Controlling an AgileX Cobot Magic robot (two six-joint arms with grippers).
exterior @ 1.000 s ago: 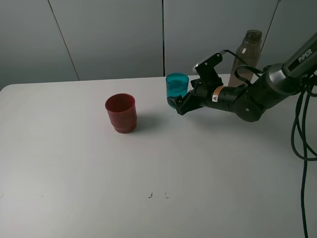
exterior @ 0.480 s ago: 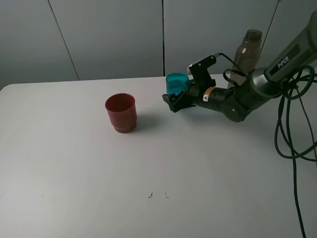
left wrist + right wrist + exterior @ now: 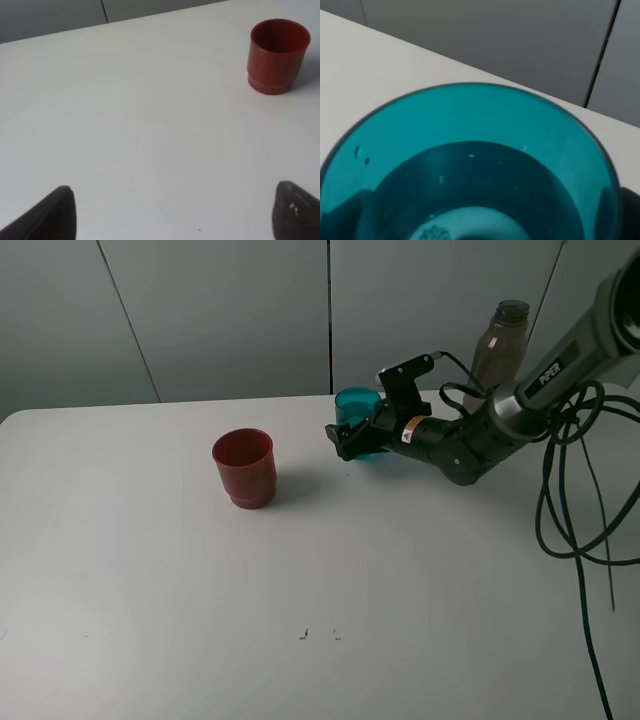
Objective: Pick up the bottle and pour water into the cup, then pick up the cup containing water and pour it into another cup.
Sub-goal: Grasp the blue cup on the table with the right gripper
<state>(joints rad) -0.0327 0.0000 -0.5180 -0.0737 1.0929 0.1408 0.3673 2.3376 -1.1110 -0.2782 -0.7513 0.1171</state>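
The teal-blue cup (image 3: 356, 403) stands at the back of the white table (image 3: 150, 570) with water in it, and fills the right wrist view (image 3: 470, 150). My right gripper (image 3: 352, 440) is open with one finger on each side of the cup's lower part. The dark red cup (image 3: 244, 468) stands upright and empty to the left; it also shows in the left wrist view (image 3: 278, 56). The smoky bottle (image 3: 497, 348) stands behind my right arm. My left gripper (image 3: 172, 215) is open and empty above bare table, and is out of the exterior view.
Black cables (image 3: 570, 500) hang from the right arm along the table's right side. A grey panelled wall (image 3: 220, 320) stands just behind the table's far edge. Small dark marks (image 3: 318, 634) lie on the table near the front.
My right arm has reached farther back and left, bringing the gripper's fingers around the teal-blue cup. The cup, the red cup and the bottle have stayed in place.
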